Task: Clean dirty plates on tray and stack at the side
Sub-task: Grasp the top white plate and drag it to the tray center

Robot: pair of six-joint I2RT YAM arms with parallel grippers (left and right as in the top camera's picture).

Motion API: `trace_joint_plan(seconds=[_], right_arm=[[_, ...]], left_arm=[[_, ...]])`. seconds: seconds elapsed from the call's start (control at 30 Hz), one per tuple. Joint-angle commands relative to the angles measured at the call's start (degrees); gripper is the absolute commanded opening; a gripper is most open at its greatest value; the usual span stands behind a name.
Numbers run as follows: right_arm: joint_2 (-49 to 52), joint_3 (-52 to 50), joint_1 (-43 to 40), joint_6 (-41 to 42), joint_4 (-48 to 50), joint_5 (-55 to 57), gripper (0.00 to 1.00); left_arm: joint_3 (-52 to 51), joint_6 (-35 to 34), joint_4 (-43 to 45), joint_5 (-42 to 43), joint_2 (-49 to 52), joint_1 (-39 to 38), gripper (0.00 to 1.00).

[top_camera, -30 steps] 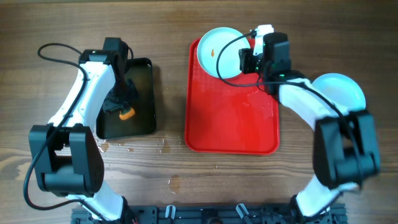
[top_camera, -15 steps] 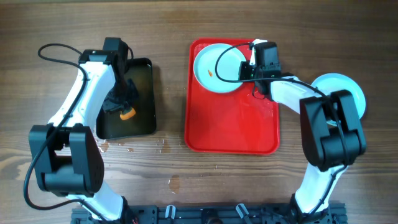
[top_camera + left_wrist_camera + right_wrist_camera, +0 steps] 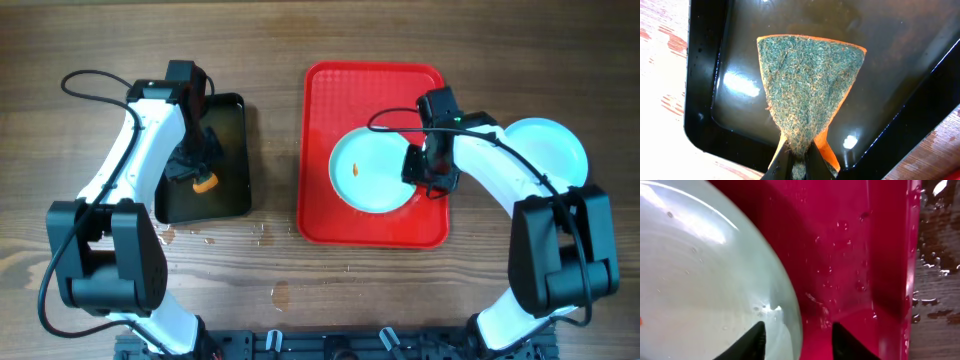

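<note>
Straddling: right gripper (image 3: 799,332) spread across rim of plate (image 3: 375,185), nothing pinched | plate flat mid-frame on wet red tray (image 3: 330,90), orange smear (image 3: 355,168) inside | likely stiff, light, slick when wet; best taken at rim | left gripper (image 3: 797,159) pinching soft sponge (image 3: 810,85) over black tray (image 3: 890,60), frame left

Red tray (image 3: 330,100): glossy moulded plastic, wet, with droplets beading at 3 o'clock of the plate (image 3: 375,180), which is smooth and glazed-looking with soft highlights. Black tray (image 3: 700,75): shiny plastic under dark liquid. Sponge (image 3: 810,85): coarse green fibrous face on orange foam. Table (image 3: 400,300): matt wood grain.
</note>
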Motion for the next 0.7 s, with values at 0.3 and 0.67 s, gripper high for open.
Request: trace_joint_plan(seconds=[0.3, 0.67], right_arm=[[-0.4, -2.5, -0.7, -18.9, 11.9, 2.6, 0.13], [-0.4, -9.7, -0.8, -17.8, 18.3, 1.4, 0.05]], left_arm=[[-0.2, 3.5, -0.2, 0.3, -0.2, 0.2, 0.04], [-0.2, 3.5, 1.5, 1.6, -0.2, 0.2, 0.04]])
